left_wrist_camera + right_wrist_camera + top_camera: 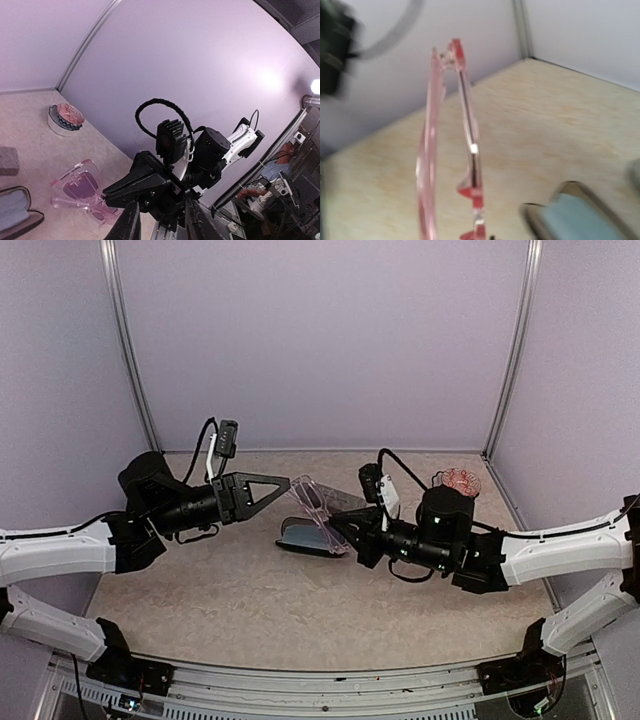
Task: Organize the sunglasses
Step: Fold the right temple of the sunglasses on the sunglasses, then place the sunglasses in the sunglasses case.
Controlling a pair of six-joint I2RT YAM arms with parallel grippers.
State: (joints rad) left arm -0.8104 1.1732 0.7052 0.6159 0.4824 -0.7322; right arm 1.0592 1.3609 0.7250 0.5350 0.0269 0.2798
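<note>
The clear pale-pink sunglasses (pixel 314 502) are held off the table in my right gripper (pixel 343 525), which is shut on them near the middle. In the right wrist view the pink frame (pixel 427 150) stands edge-on close to the camera, and my own fingers are out of frame. The glasses also show in the left wrist view (pixel 82 192). My left gripper (pixel 285 482) is open and empty, hovering just left of the glasses and pointing at them; its fingers (pixel 129 225) frame the right gripper's black body. The dark wire-frame sunglasses are out of view.
An open dark-rimmed case with pale blue lining (pixel 305 537) lies on the table under the held glasses, also seen in the right wrist view (pixel 575 215). A grey block (pixel 7 160) lies behind it. A small pink patterned bowl (pixel 460 480) sits at the back right.
</note>
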